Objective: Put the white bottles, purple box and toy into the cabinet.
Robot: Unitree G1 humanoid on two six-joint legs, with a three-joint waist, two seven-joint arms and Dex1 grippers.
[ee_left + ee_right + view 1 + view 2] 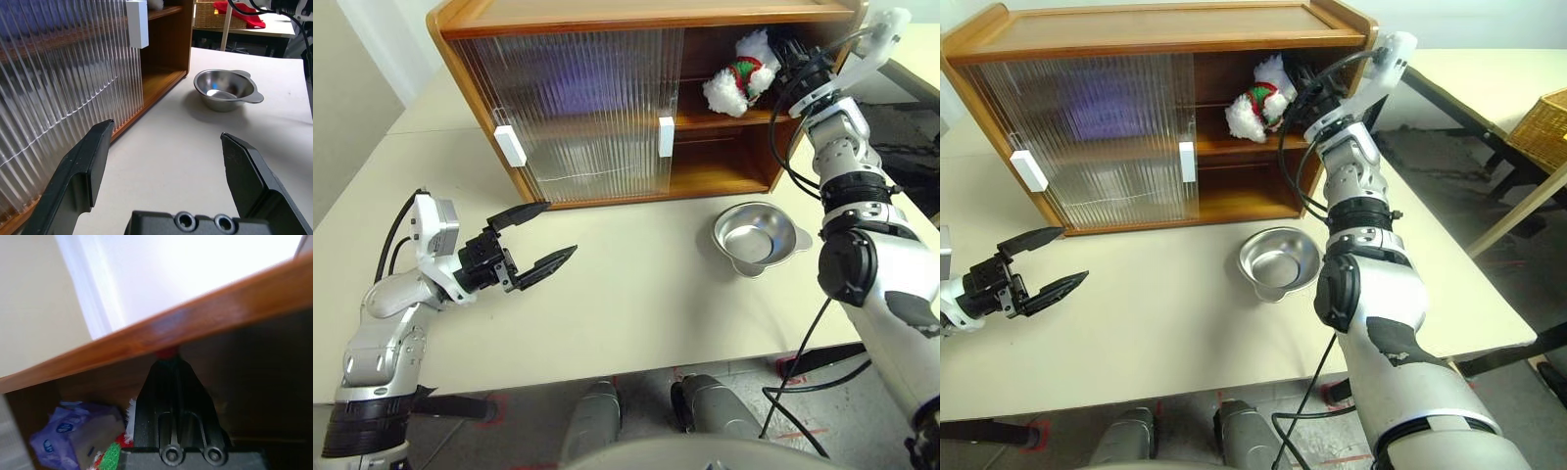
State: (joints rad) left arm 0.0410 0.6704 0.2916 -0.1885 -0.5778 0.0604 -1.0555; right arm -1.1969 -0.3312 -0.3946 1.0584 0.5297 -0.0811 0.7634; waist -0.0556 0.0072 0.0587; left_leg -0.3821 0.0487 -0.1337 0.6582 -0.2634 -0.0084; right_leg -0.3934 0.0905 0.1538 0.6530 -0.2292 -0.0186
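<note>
Presently the right gripper (781, 61), at the upper right of the frame, reaches into the cabinet (607, 20) through its open right side, jaws closed and empty beside the toy (741, 76), which sits on the upper shelf. The purple box (73, 433) already lies inside, at the lower left of the right wrist view. The left gripper (533, 240), lower left, hangs idle over the table (636, 313) with jaws released and empty. A metal bowl (756, 237) stands before the cabinet.
</note>
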